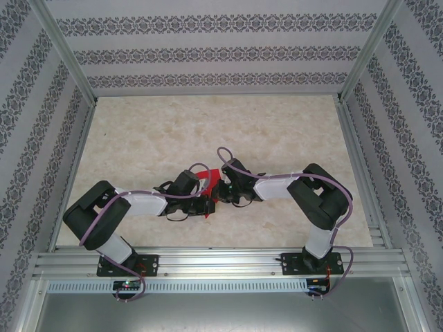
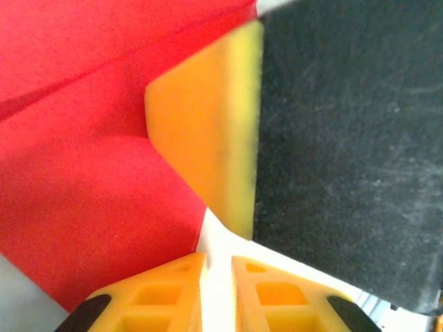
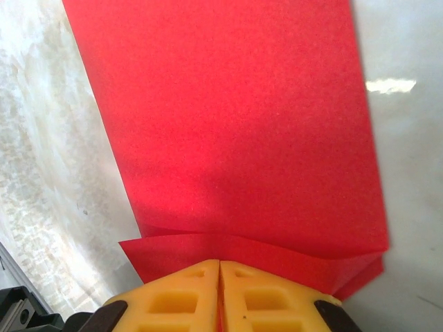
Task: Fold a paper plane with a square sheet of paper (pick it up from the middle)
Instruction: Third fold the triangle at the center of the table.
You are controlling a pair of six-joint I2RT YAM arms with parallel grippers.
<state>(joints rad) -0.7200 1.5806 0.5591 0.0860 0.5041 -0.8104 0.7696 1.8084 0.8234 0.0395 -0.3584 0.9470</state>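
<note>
Left arm (image 1: pixel 131 204) and right arm (image 1: pixel 294 185) hem in the red sheet (image 1: pixel 210 181); the desk (image 1: pixel 208 124) beyond lies open to the walls (image 1: pixel 208 55).

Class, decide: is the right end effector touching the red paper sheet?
Touching. In the right wrist view, the right end effector closes on the folded near edge of the square sheet of paper, red meeting its fingertips with no gap.

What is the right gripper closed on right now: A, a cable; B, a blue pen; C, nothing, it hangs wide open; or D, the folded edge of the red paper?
D: in the right wrist view the right gripper has its fingers together on the doubled-over near edge of the square sheet of paper, which stretches away over the table.
</note>
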